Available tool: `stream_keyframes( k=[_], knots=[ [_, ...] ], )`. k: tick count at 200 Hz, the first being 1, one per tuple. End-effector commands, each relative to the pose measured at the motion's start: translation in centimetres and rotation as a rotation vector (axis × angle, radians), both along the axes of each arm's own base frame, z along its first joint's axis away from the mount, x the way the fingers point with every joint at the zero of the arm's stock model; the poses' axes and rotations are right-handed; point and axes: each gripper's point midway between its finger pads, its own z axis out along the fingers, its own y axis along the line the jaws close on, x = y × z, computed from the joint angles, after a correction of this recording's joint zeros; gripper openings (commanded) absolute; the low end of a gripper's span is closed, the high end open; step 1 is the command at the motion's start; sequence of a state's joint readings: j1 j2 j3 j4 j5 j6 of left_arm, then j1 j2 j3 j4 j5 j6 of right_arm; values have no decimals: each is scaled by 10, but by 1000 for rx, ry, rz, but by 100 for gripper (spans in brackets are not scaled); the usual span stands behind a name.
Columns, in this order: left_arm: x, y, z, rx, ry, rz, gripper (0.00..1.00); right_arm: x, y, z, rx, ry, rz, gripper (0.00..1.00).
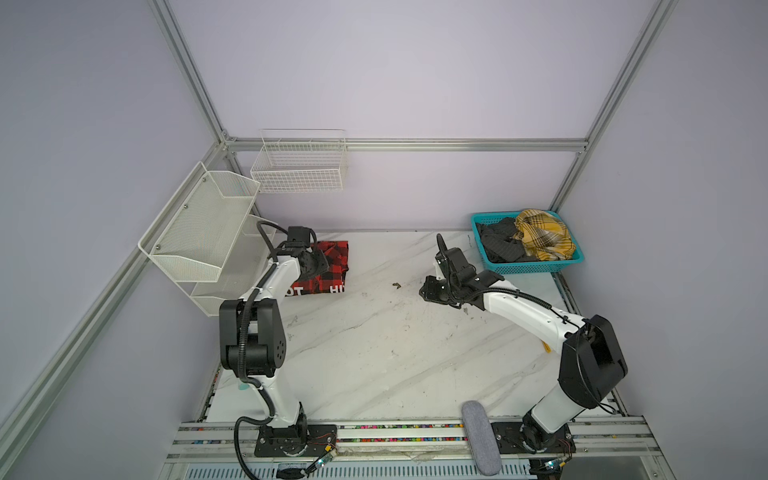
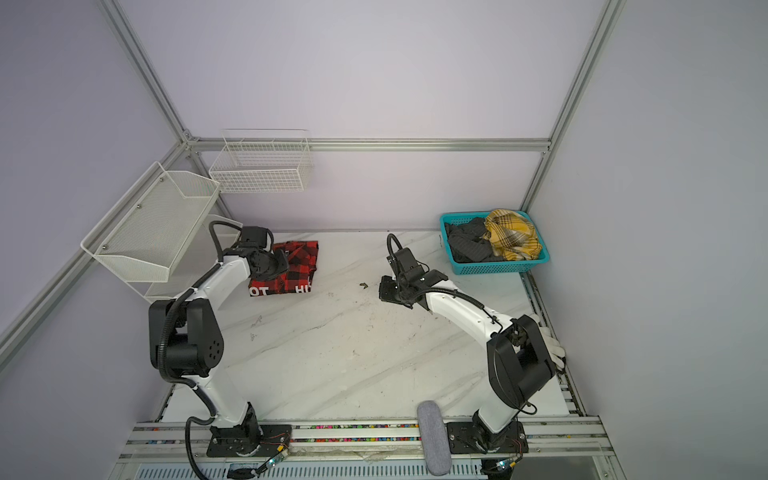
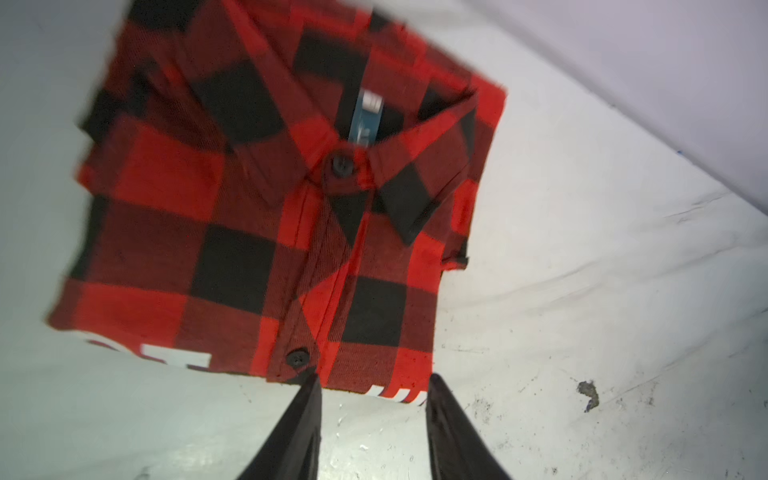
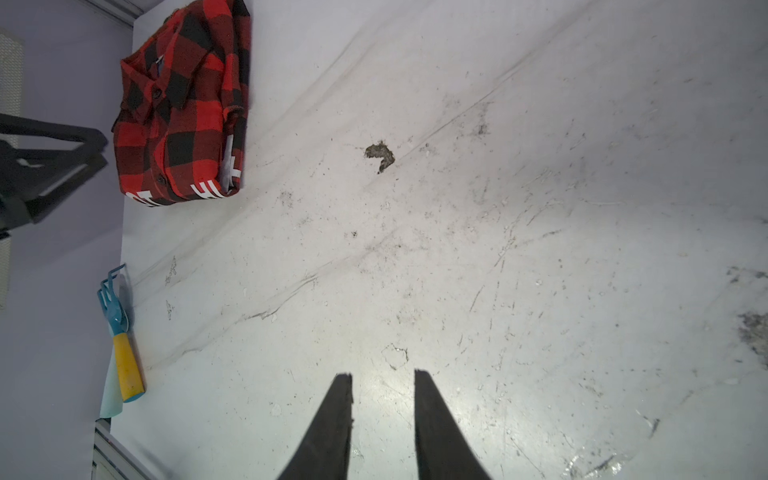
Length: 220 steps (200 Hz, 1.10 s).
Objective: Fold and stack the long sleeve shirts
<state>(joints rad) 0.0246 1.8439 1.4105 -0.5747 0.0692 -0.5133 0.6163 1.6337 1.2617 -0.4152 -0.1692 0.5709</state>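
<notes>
A red-and-black check long sleeve shirt (image 1: 334, 272) (image 2: 302, 266) lies folded at the table's back left, collar up, with white letters along its near edge. My left gripper (image 3: 374, 380) (image 1: 314, 266) hovers over the shirt's (image 3: 270, 208) near edge, open, with that edge in view between its fingertips. My right gripper (image 4: 382, 374) (image 1: 428, 291) is open and empty over the middle of the table, well apart from the shirt (image 4: 183, 108). A yellow plaid garment (image 1: 540, 235) and a dark garment (image 1: 498, 245) lie crumpled in a teal basket (image 1: 536, 268) at the back right.
White mesh shelves (image 1: 199, 224) and a wire basket (image 1: 299, 166) hang on the walls at the back left. A scrap of debris (image 1: 396, 285) lies mid-table. A grey pad (image 1: 480, 436) rests on the front rail. A blue-and-yellow hand tool (image 4: 122, 345) lies at the table's left edge.
</notes>
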Motion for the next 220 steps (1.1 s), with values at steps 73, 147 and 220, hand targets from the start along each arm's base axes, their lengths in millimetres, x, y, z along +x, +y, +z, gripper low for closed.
stream_keyframes(
  k=[73,147,220],
  knots=[
    [13,17,-47,36,81,96,30,-5,-8,-3,-22,-11,-14,29],
    [9,-24,14,-47,-69,-21,55,5,-19,33,-49,-91,-63,28],
    [-56,-84,160,-140,-407,-241,71,11,-92,133,-82,-380,-317,46]
  ],
)
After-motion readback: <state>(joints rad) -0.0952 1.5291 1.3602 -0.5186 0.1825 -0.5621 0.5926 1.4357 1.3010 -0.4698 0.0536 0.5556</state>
